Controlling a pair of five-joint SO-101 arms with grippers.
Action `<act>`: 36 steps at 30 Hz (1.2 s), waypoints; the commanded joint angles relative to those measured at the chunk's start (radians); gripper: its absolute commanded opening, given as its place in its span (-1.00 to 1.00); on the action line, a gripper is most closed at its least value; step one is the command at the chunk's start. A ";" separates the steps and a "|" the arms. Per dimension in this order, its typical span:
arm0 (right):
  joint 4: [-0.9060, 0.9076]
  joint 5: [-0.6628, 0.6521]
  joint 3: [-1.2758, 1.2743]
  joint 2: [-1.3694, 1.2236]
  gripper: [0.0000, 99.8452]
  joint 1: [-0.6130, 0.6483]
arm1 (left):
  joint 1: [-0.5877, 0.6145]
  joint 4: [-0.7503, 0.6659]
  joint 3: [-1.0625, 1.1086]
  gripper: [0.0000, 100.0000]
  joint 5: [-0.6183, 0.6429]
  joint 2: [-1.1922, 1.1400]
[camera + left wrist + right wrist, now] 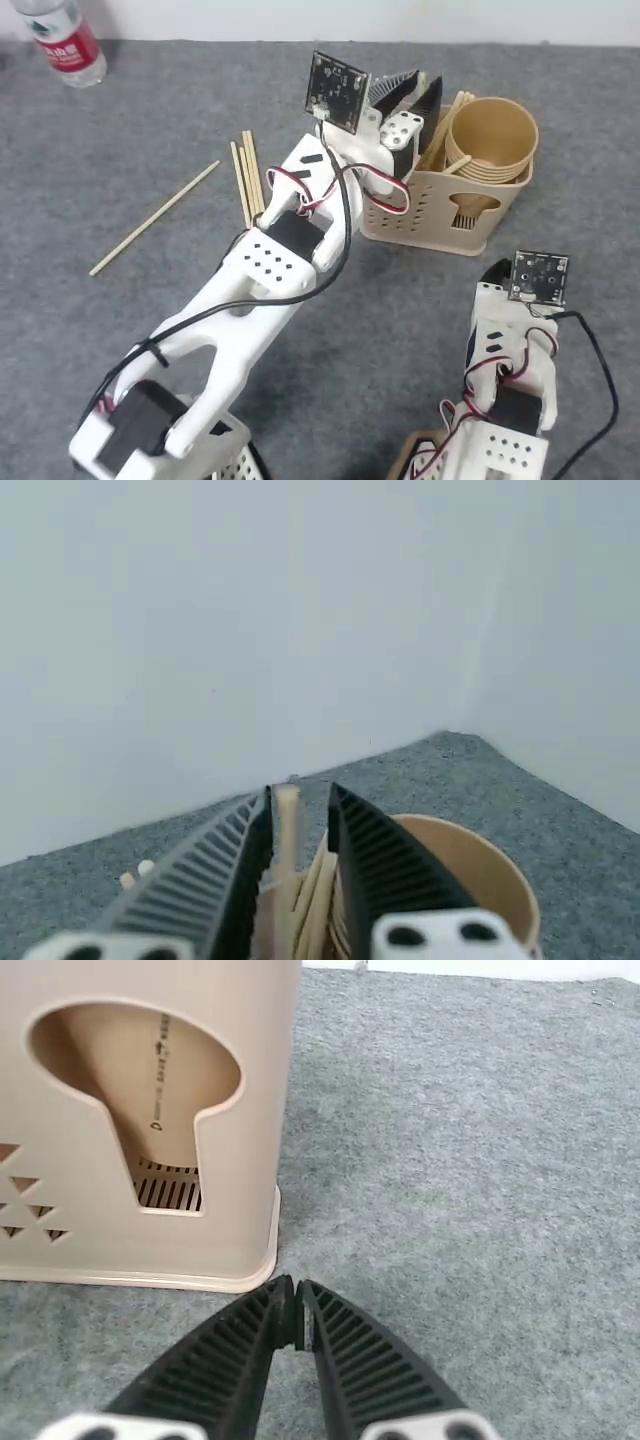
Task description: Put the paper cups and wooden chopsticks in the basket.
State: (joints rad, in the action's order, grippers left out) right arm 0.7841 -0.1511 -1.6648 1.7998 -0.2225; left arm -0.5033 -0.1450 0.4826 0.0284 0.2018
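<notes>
The beige basket holds stacked paper cups and several wooden chopsticks. My left gripper hangs over the basket's left part, jaws a little apart. In the left wrist view my left gripper has one chopstick standing upright between its jaws, loose in the gap, with the cup just beyond. More chopsticks lie bundled on the grey mat, and a single one lies farther left. My right gripper is shut on nothing, low on the mat in front of the basket.
A water bottle lies at the far left corner. A white wall runs along the back edge. Open grey mat lies to the right of the basket and around the right arm.
</notes>
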 commanded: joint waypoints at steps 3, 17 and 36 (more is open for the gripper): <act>-0.016 -0.020 -0.009 0.010 -0.98 0.008 | 0.018 0.071 -0.050 -0.82 0.006 0.054; -0.015 -0.020 -0.009 0.010 -0.98 0.008 | 0.572 0.807 -0.088 -0.82 -0.313 0.292; -0.015 -0.020 -0.009 0.010 -0.98 0.008 | 0.908 1.188 -0.371 -0.82 -0.836 -0.376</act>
State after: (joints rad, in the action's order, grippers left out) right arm 0.7841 -0.1511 -1.6648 1.7998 -0.2209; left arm 0.3698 1.0334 0.2094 -0.7618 -0.0376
